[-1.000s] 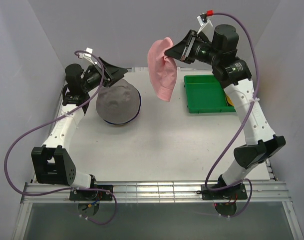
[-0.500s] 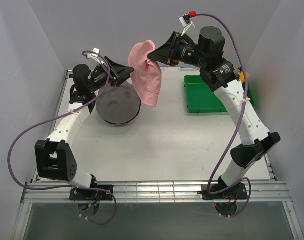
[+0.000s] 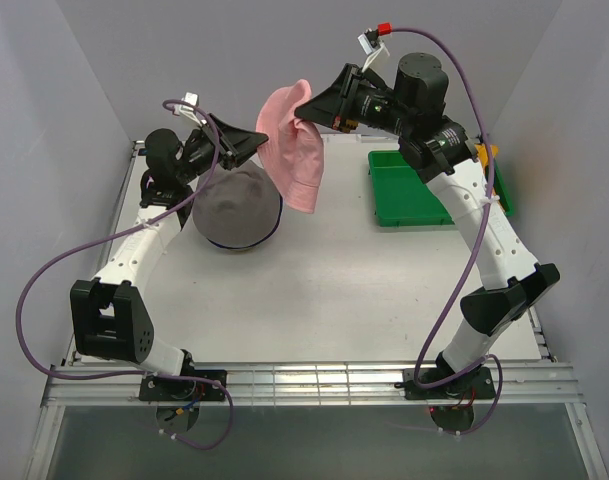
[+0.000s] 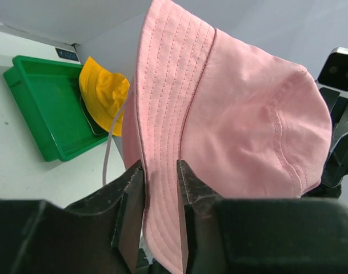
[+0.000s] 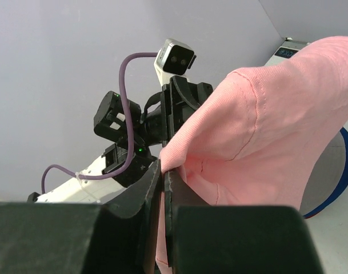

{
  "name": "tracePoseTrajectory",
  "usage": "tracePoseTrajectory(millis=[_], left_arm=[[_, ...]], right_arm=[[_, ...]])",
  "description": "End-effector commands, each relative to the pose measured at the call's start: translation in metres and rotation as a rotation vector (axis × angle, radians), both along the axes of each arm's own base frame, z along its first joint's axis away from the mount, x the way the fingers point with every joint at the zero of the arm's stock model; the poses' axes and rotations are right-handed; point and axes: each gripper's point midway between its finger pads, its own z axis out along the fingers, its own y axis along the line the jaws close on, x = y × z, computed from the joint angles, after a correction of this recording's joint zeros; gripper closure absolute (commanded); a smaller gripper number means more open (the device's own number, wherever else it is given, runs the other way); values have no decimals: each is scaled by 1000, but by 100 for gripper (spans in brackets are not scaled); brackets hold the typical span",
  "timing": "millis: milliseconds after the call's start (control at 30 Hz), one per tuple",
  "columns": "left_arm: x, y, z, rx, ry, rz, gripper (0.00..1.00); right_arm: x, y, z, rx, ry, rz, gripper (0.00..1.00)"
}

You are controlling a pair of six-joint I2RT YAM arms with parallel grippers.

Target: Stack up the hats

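Observation:
A pink hat hangs in the air over the middle of the table, with my right gripper shut on its upper edge. My left gripper has come up to the hat's other side. Its fingers stand open a little either side of the pink brim, which fills the gap between them. Below sits a grey hat on a hat with a blue brim. A yellow-orange hat lies in the green tray.
The green tray stands at the back right under the right arm. White side walls close in the table at left and right. Purple cables loop off both arms.
The right arm carried the pink hat leftward, toward the grey hat. The left gripper rose to the pink brim and its jaws narrowed around it.

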Motion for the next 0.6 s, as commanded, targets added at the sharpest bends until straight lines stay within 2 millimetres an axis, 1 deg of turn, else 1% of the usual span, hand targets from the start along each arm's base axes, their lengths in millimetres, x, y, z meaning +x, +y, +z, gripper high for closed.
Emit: tracePoseTrajectory(millis=[0,33,133,167,267,300,333,367,400,433,467,500,533,567], left_arm=[[-8,3,18,-4,-54,2,64],[-6,6,17,-1,-54,10,73],[-3,15,14,7,-39,23,82],[-3,18,13,10,-38,31,87],[2,32,8,21,-21,57,94],[3,36,4,29,-11,66,96],[5,44,2,37,-8,83,97],[7,48,0,45,-2,92,98],[9,52,-6,58,17,101,100],[11,55,-10,64,30,105,100],[15,66,-13,69,41,127,100],[20,77,-22,76,69,149,100],[21,80,-25,80,79,154,100],[22,83,-28,85,87,160,100]], right_arm=[[-1,-3,18,16,-84,-18,92],[1,-3,13,5,-77,-27,92],[8,-4,1,-30,-71,-53,92],[10,-5,-4,-45,-62,-60,92],[18,-3,-18,-85,-57,-73,92],[22,-1,-26,-100,-44,-72,92],[22,3,-29,-111,-47,-68,92],[23,5,-33,-122,-44,-69,92],[28,8,-44,-146,-26,-74,92],[29,11,-42,-159,-46,-86,92],[31,13,-44,-171,-48,-90,92],[36,17,-55,-194,-31,-91,92],[38,21,-60,-209,-31,-97,92],[39,23,-58,-211,-37,-100,92]])
